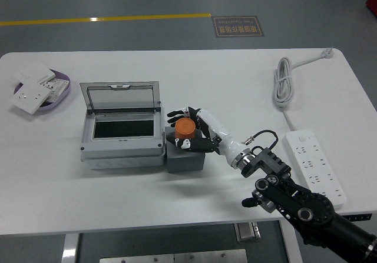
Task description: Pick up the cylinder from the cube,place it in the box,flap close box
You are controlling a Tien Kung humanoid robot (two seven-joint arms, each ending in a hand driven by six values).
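An orange cylinder stands on a grey cube just right of the grey box. The box's clear lid stands open and upright at the back; its inside looks dark and empty. My right hand reaches in from the lower right and its fingers curl around the cylinder, thumb on the near side and fingers on the far side. The cylinder still rests on the cube. The left arm is not in view.
A purple dish with white switch plates sits at the far left. A white power strip lies at the right, its coiled cable behind it. A yellow floor line runs beyond the table.
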